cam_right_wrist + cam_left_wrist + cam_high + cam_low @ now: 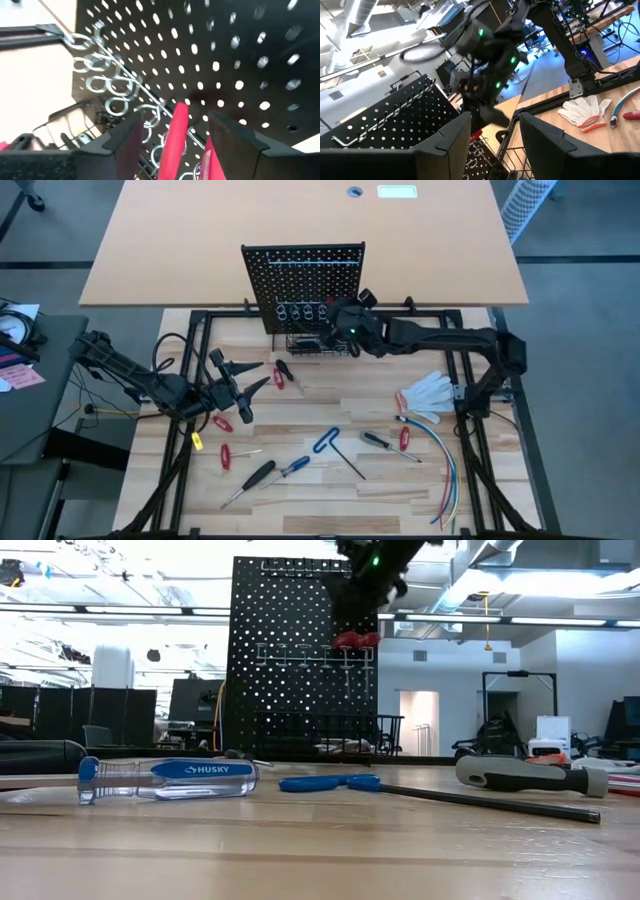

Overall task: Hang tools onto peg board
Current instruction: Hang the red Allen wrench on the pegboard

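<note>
Peg board (303, 275) stands upright at the table's far edge, ring holders (115, 95) in a row above its wire basket (318, 342). Right gripper (172, 137) is at the rings, jaws spread; a red-handled screwdriver sits between them, apparently seated in a ring. Advice: back straight off, no sideways drag. Left gripper (495, 142) waits open over the table's left side.

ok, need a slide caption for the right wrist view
Right gripper, fingers open, at the peg board, red-handled screwdriver between its fingers beside the ring holders.
</note>
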Tool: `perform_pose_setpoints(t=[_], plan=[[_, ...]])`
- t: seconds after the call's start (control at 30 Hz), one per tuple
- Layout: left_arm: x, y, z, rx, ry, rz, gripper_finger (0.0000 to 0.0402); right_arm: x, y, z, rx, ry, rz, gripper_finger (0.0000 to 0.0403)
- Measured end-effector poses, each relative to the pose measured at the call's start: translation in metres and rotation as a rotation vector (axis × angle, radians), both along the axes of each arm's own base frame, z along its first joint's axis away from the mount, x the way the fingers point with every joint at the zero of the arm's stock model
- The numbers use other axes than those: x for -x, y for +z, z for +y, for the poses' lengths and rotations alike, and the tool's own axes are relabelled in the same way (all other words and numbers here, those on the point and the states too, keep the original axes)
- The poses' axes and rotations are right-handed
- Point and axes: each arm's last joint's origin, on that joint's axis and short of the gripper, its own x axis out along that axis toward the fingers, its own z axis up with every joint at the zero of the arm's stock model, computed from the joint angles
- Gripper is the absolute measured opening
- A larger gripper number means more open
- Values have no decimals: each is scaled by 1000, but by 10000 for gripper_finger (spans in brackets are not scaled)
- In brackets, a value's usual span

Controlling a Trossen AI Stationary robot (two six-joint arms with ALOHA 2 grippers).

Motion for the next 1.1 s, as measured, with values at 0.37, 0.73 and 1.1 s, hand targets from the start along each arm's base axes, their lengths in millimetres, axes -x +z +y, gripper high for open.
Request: perform_pose_setpoints(t=[0.37,0.73,1.1], plan=[[-1,-2,0,30,-7,4,166,24,8,88,-52,353,257,218],[-2,-5,3,50,17,20,166,94,-100,163,-376,294,335,206],[-3,-3,6,117,40,2,166,147,-120,222,-914,29,373,205]])
